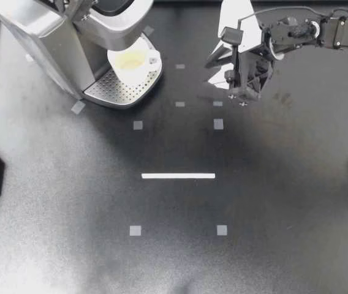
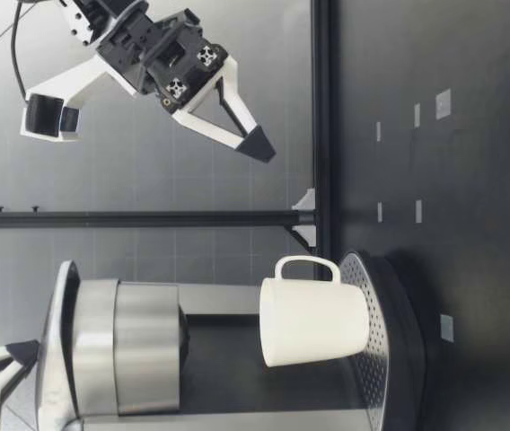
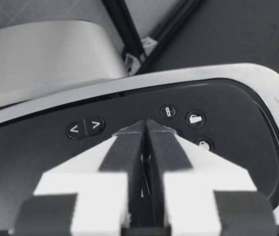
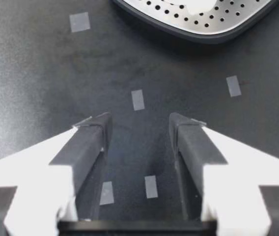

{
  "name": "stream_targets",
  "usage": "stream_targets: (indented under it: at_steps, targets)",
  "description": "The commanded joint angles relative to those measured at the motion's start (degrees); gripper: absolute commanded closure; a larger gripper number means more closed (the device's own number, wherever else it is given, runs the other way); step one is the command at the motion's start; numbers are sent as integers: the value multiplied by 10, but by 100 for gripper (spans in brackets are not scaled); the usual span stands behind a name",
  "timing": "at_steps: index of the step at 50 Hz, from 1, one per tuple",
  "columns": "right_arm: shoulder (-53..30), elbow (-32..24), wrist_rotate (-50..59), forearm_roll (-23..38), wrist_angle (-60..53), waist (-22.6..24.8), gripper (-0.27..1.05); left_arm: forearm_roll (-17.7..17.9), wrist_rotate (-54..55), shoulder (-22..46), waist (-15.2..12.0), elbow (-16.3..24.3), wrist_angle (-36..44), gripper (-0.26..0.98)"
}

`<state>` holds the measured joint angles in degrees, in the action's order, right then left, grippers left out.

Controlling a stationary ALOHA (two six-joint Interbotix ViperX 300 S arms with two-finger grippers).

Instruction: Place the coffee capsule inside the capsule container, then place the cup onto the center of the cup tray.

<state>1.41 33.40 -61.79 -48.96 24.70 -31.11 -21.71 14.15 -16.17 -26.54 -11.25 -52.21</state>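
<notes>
Black table point(image 1: 180, 245) is carrying the coffee machine point(image 1: 45, 43). Over the machine's button panel point(image 3: 41, 147), the left gripper point(image 3: 145, 129) is hovering with fingers pressed together, probably to poke a button. Under the machine's spout, the cup point(image 1: 131, 61) is sitting on the cup tray point(image 1: 116, 92). Well right of the machine, the right gripper point(image 1: 222, 55) is hanging spread and empty, apart from the cup. No capsule is showing.
</notes>
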Motion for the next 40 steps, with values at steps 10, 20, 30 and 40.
stream_targets:
  at_steps: [10,20,30,40]
  targets:
    - [11,-5,-1,-3,-4,-3,29,1,0,6,10,48,-3,61]
    - [11,-5,-1,-3,-4,-4,29,1,2,14,27,48,-2,61]
    - [11,-5,-1,-3,-4,-4,29,2,2,19,28,43,-3,61]
    - [11,-5,-1,-3,-4,-3,29,0,2,23,28,32,-2,61]
